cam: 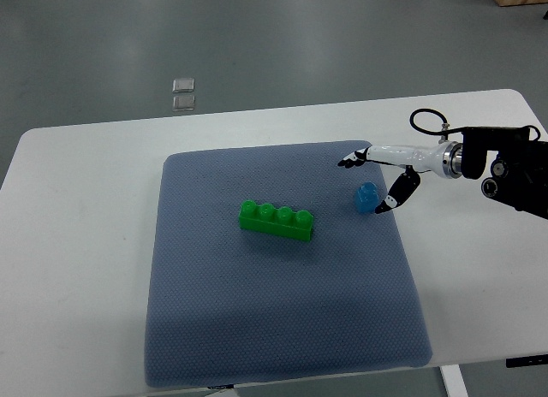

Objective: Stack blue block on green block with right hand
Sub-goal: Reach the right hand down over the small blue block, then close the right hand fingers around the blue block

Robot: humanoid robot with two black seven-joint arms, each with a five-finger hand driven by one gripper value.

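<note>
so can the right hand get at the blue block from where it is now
Probably yes. The right hand is open right beside the blue block, with one finger above it and another at its right side. Nothing lies between them, and the green block sits apart to the left.

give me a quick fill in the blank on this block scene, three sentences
1. The green block has ____ studs on top.
2. Both blocks lie on a ____ mat.
3. The right hand, fingers spread, is beside the ____ block and has not gripped it.

Missing words: four; blue-grey; blue
</note>
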